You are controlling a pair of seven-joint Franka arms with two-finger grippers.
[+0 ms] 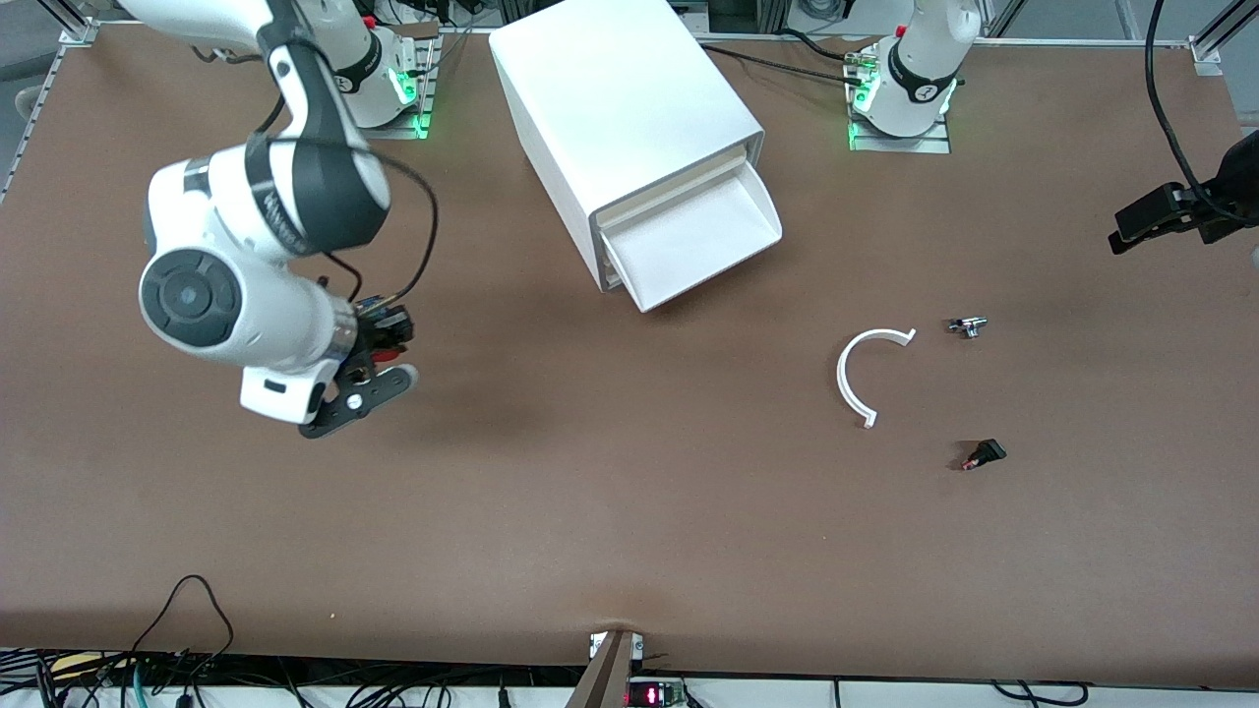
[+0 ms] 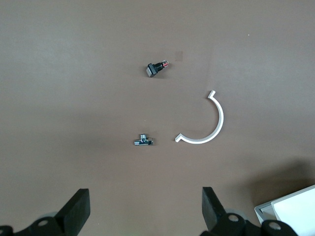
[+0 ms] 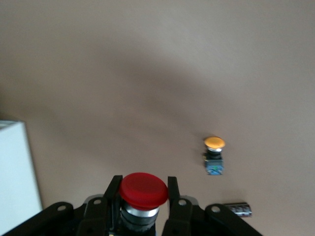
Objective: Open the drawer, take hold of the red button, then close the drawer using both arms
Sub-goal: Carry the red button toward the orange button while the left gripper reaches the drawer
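Observation:
The button, with its round red cap, sits between the fingers of my right gripper, which is shut on it. In the front view the right gripper hangs over the table toward the right arm's end. The top drawer of the white cabinet stands pulled out, and its inside shows bare white. My left gripper is open with nothing between its fingers. It hangs at the left arm's end of the table, above the loose parts.
A white curved strip, a small metal fitting and a black part with a red tip lie toward the left arm's end. Below the right gripper lie an orange-yellow capped button and a small metal cylinder.

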